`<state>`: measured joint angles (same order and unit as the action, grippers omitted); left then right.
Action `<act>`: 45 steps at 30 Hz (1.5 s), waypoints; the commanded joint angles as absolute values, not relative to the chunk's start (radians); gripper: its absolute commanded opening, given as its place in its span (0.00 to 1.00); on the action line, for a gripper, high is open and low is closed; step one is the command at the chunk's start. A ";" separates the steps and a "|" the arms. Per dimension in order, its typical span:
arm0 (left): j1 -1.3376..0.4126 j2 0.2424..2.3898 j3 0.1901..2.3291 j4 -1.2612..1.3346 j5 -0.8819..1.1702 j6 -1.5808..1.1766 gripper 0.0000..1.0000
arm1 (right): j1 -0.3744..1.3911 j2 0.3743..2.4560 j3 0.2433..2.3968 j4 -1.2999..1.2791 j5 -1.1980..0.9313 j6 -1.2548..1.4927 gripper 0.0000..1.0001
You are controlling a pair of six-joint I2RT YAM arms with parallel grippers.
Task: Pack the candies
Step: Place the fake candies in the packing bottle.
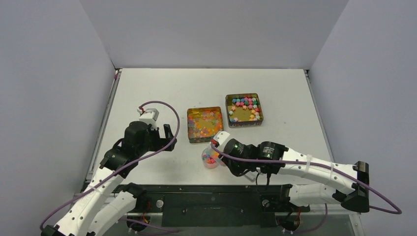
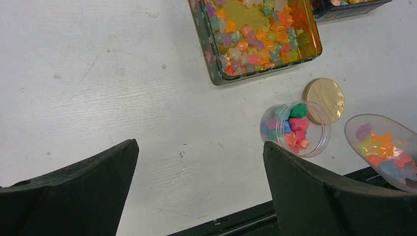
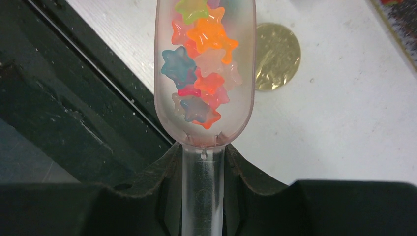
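1. Your right tool (image 3: 203,167) is clamped on the stem of a clear scoop (image 3: 246,98). The stem runs straight out between the fingers, so the scoop's long axis continues the tool's own line
2. The bowl sits open side up with a load of glossy star-shaped candies (image 3: 206,37) in it
3. The open, part-filled jar (image 2: 325,132) lies ahead of the scoop's tip, toward the left arm's side. The tip is just beside the rim, not over the mouth
4. The gold lid (image 2: 325,98) lies flat on the table just beside the jar, on the right arm's side
5. Your left tool (image 2: 200,145) stands with its jaws wide apart and empty, well apart from the jar. The right arm is nearer, so the pour looks like its job: forward along the axis, then tip
6. More candies fill the near tray (image 1: 189,125) and the far tray (image 1: 227,110)
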<state>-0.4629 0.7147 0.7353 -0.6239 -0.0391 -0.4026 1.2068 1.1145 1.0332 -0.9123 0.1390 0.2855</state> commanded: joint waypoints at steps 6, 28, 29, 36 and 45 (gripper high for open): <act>-0.458 0.712 0.741 -0.563 -0.006 -0.384 0.96 | 1.216 1.201 1.122 -1.053 0.049 0.380 0.00; -0.459 0.717 0.738 -0.557 0.031 -0.379 0.96 | 1.106 1.437 1.320 -1.252 -0.091 0.356 0.00; -0.459 0.716 0.738 -0.556 0.032 -0.379 0.96 | 1.101 1.442 1.326 -1.261 -0.101 0.353 0.00; -0.459 0.704 0.736 -0.555 0.031 -0.377 0.96 | 1.059 1.484 1.374 -1.311 -0.133 0.323 0.00; -0.460 0.694 0.734 -0.554 0.033 -0.376 0.96 | 1.046 1.524 1.416 -1.364 -0.157 0.300 0.00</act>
